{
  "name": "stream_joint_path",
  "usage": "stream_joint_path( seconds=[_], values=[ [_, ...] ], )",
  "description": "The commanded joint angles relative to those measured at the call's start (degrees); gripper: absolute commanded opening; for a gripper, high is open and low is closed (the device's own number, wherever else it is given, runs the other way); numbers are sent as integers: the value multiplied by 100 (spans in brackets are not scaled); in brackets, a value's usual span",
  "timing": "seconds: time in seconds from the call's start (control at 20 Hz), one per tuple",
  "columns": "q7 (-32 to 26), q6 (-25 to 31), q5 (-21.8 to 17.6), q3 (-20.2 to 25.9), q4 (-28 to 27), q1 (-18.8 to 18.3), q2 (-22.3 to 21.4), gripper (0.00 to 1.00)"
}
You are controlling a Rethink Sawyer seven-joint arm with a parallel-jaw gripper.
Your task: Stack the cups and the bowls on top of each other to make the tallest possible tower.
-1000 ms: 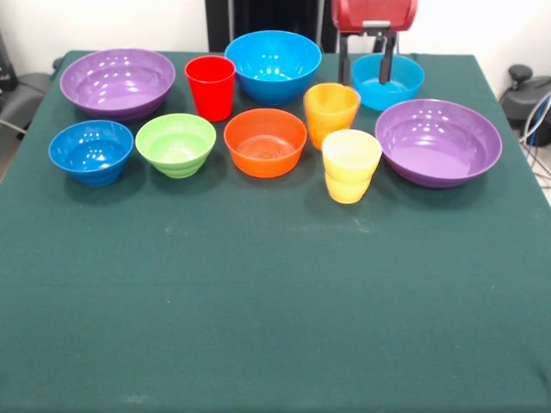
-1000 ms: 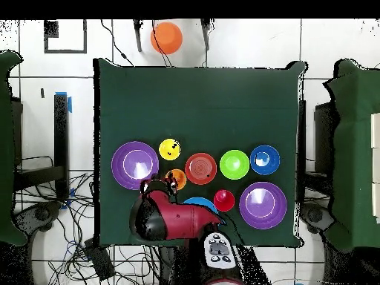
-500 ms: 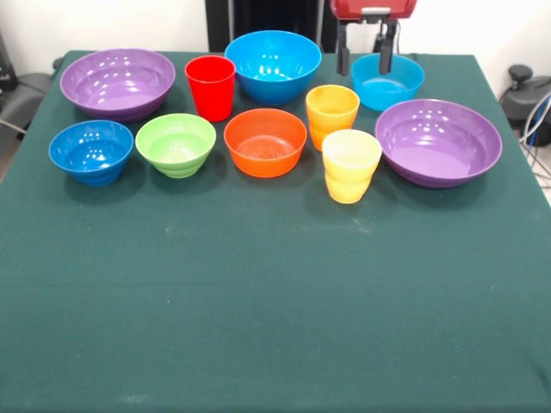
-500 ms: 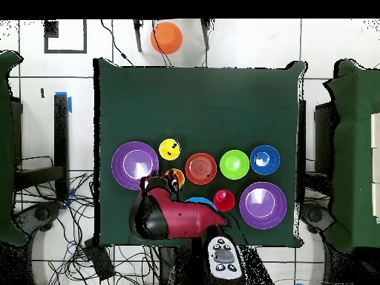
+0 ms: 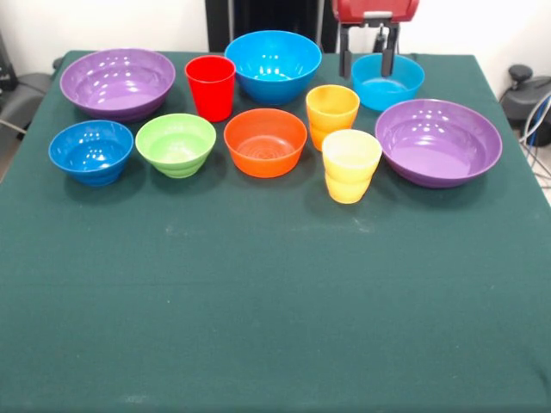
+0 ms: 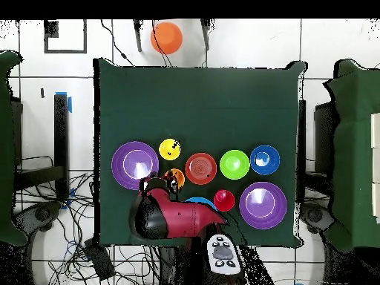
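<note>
gripper: red-and-black arm's gripper (image 5: pixel 367 52) comes in from the top edge at the table's far side; two dark fingers (image 5: pixel 345 53) spread apart, nothing between them
jaws vs cyan bowl: small glossy cyan plastic bowl (image 5: pixel 387 82) sits behind the fingers; tips are well above the table, not touching it
overhead: red arm body (image 6: pixel 174 217) hides the cyan bowl and most of the large blue one
large blue bowl: glossy round large blue plastic bowl (image 5: pixel 273 65), far row, just left of the gripper
purple bowls: wide glossy purple bowl (image 5: pixel 117 82) far left; second wide purple bowl (image 5: pixel 438 141) right, near the cyan bowl
cups: plain tapered red tumbler (image 5: pixel 210 87) between left purple bowl and large blue bowl; orange stepped-base tumbler (image 5: pixel 331 113) just behind yellow stepped-base tumbler (image 5: pixel 350 164)
front row: small dark blue bowl (image 5: pixel 90 151), green bowl (image 5: pixel 176 144), orange bowl (image 5: pixel 265 142), side by side
tower: nothing stacked; every piece upright, open side up, on the dark green tablecloth (image 5: pixel 275 301)
</note>
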Motion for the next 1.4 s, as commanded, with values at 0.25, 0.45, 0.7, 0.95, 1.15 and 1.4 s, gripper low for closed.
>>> stream_joint_path(
  seconds=[0.25,0.45,0.7,0.95,1.15,1.4],
  values=[
    [705,274,-174,629,-278,-183,581,100],
    [626,235,-376,878,-127,-514,550,100],
    [477,84,-605,818,-345,-613,867,100],
    [403,177,-748,903,-451,-772,919,100],
    [304,135,-931,910,-715,-868,1173,100],
    [423,13,-993,765,-833,-775,1281,100]
  ],
)
